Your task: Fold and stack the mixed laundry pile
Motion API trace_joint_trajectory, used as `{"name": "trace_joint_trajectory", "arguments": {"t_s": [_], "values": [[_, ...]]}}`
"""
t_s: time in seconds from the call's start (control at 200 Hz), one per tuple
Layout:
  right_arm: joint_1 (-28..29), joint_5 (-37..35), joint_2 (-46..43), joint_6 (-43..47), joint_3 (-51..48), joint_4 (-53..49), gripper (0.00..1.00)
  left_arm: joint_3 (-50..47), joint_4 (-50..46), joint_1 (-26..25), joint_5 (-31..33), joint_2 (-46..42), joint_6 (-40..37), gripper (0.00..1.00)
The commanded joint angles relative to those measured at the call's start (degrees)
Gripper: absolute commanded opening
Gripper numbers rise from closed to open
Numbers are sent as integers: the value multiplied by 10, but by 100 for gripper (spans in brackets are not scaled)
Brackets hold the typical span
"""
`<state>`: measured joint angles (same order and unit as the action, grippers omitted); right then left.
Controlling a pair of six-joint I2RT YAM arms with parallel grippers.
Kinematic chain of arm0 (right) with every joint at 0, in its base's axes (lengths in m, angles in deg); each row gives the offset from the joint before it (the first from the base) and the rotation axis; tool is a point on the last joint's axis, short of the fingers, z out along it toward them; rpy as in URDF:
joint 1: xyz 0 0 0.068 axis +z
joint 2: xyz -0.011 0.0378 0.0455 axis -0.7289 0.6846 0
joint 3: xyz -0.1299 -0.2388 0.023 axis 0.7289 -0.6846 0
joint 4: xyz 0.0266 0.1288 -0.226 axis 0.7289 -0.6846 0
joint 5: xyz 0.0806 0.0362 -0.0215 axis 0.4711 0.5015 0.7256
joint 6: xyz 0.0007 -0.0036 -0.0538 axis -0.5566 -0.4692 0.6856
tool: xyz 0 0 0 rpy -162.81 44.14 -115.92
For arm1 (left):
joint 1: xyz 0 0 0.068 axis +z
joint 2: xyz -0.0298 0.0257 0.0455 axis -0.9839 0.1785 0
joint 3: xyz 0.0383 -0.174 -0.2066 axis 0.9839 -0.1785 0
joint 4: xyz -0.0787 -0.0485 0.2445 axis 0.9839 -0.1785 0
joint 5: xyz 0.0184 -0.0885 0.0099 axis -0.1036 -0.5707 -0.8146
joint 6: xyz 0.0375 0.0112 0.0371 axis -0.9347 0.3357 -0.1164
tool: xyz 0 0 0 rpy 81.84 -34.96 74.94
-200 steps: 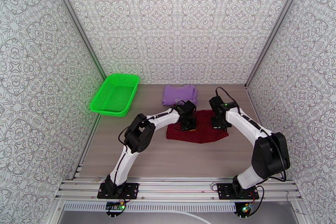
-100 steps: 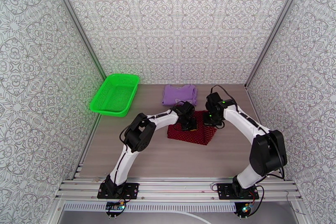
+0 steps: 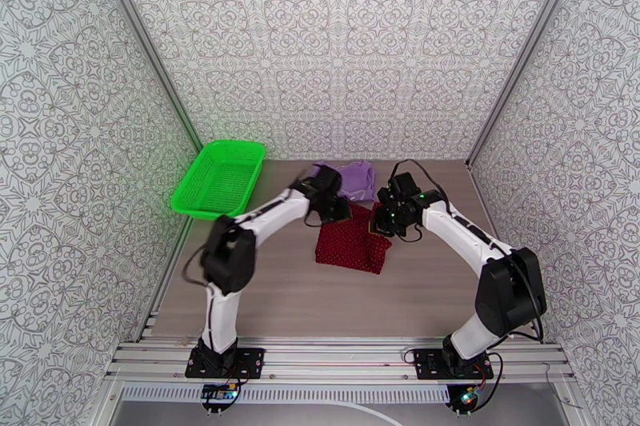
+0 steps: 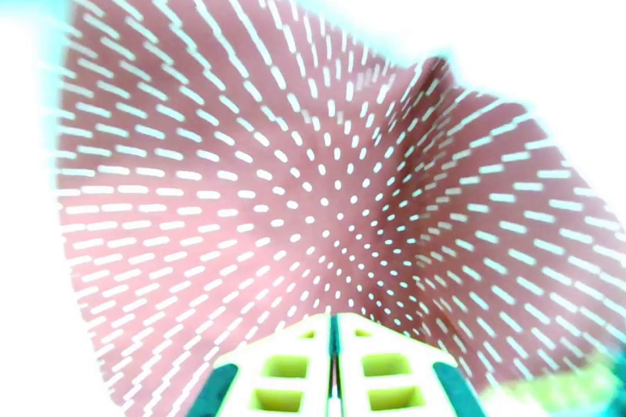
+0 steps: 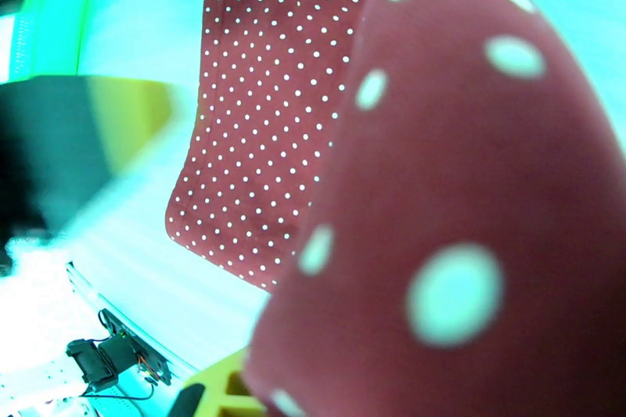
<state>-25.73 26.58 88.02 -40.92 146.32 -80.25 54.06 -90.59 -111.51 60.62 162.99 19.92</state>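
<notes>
The dark red dotted garment [image 3: 348, 248] lies mid-table, its right part doubled over to the left. My right gripper [image 3: 386, 220] is shut on that lifted edge. In the right wrist view the held cloth [image 5: 469, 176] drapes over the fingers, with the flat part [image 5: 266, 98] below. My left gripper [image 3: 328, 208] hangs at the garment's far left corner. In the left wrist view its fingertips [image 4: 330, 325] are pressed together over blurred red cloth [image 4: 313, 176], with nothing visibly between them. The lavender T-shirt [image 3: 360, 176] lies folded behind, partly hidden by the left arm.
A bright green mesh basket [image 3: 206, 213] stands at the table's far left, against the wall. Patterned walls close in the left, back and right sides. Bare wood table [image 3: 320, 300] stretches from the garment to the arm bases.
My right gripper carried the red garment's right edge up and to the left, folding it over. My left arm swung from the garment's middle back to its far left corner.
</notes>
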Motion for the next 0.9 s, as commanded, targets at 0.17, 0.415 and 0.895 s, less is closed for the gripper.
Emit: {"name": "trace_joint_trajectory", "arguments": {"t_s": [0.17, 0.415, 0.895], "values": [[2, 17, -7, 2, 28, -2, 0, -181, 28, 52, 32, -11, -27, 0], [12, 19, 25, -2, 52, -7, 0, -201, 89, 50, 11, 55, -23, 0], [96, -3, 199, -52, 196, -12, 5, -218, 106, 38, 7, 59, -20, 0]]}}
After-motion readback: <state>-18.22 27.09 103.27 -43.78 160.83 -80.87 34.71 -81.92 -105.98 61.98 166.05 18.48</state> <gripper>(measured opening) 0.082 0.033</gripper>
